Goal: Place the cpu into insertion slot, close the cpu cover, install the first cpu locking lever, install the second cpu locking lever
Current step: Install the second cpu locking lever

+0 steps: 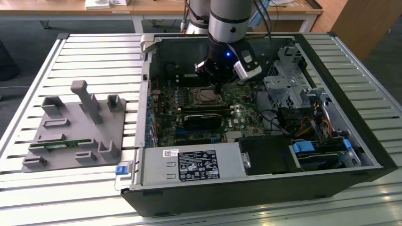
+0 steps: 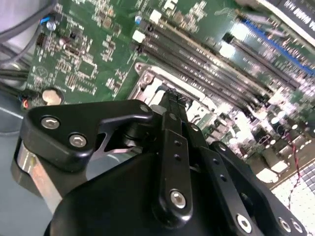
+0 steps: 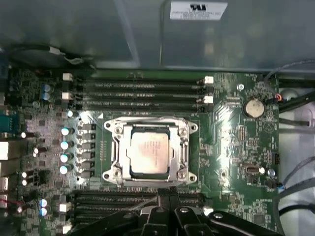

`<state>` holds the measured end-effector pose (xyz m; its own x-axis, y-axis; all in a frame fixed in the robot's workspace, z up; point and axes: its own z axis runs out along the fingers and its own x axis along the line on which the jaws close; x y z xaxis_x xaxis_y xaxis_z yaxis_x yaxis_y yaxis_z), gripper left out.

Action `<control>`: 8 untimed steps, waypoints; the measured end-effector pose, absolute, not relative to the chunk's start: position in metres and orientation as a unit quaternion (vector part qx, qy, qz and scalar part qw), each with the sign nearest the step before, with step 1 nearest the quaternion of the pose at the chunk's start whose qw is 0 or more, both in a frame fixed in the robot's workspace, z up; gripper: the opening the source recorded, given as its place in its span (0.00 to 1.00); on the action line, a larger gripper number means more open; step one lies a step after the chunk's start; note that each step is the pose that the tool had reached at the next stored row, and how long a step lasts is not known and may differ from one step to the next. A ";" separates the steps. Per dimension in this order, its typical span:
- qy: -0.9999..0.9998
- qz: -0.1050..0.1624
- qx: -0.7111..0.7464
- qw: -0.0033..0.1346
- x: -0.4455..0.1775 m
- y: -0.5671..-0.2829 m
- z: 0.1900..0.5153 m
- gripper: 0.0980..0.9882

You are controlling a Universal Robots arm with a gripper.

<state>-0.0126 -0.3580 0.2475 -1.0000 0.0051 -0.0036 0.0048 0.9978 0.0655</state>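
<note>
The cpu (image 3: 150, 151) is seen seated in the insertion slot (image 3: 181, 153), its dull silver top showing through the window of the cpu cover (image 3: 150, 126), which lies flat and closed over it in the first wrist view. The socket is ringed by green motherboard (image 3: 236, 157), with black memory slots (image 3: 142, 91) at its twelve o'clock side and more at six o'clock in that view.

The gripper (image 3: 169, 194) is held just off the socket's six o'clock edge, its two black fingers (image 3: 162, 199) drawn together with no gap seen between them and nothing clamped. In the second wrist view the same closed fingertips (image 2: 173, 101) are seen reaching to the socket's metal frame (whether they touch it cannot be told).

In the exterior view the gripper (image 1: 217, 86) is lowered inside the open computer case (image 1: 251, 188), directly beside the socket (image 1: 205, 96). A grey fixture plate (image 1: 75, 132) lies at nine o'clock of the case on the slatted table (image 1: 37, 188).
</note>
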 end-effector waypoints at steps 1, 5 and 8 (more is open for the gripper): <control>0.999 0.042 0.003 0.001 -0.013 -0.358 0.247 0.01; 0.998 0.062 0.003 0.001 -0.013 -0.363 0.246 0.01; 0.998 0.062 0.003 0.001 -0.013 -0.368 0.244 0.01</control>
<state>-0.0128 -0.3684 0.2441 -1.0000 0.0054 -0.0016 0.0052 0.9924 0.1228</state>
